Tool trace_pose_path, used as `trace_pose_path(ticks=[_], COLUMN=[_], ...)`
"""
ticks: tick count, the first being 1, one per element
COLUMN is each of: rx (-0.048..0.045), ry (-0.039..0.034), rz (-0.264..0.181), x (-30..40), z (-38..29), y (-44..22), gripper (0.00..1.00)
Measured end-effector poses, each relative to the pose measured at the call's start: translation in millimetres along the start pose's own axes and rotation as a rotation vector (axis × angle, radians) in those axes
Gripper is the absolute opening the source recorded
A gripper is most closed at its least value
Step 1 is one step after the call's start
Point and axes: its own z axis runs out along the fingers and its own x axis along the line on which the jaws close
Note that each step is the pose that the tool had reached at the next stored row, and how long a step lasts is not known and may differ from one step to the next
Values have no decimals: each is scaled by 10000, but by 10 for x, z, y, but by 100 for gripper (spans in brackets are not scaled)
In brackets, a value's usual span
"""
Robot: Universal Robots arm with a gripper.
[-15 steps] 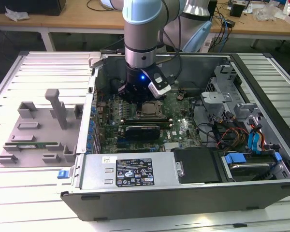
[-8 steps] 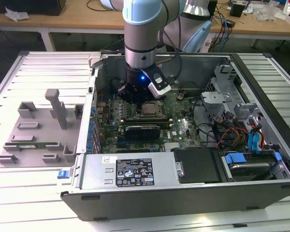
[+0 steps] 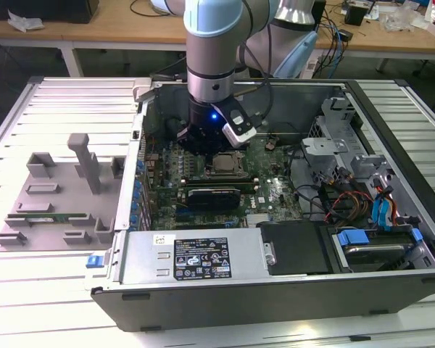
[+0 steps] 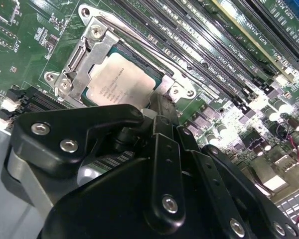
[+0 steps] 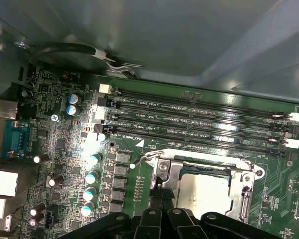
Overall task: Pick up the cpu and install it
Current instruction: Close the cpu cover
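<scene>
Silver-grey, the cpu (image 4: pixel 122 82) lies seated inside the metal-framed socket (image 4: pixel 82 55) on the green motherboard (image 4: pixel 20 45). In the exterior view it sits at five o'clock from my pincer (image 4: pixel 159 102), which is pressed together and touches the socket frame's edge just beside the chip.

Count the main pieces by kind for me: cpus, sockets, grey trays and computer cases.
cpu: 1
socket: 1
grey tray: 1
computer case: 1
Total: 4
</scene>
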Motion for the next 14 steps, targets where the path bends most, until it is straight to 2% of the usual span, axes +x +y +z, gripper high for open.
trace_pose_path(ticks=[5,14], rx=[6,6], ry=[3,3], rz=[0,0], x=[0,-2], z=[-63,-250], y=[-1,-3], gripper=[11,11])
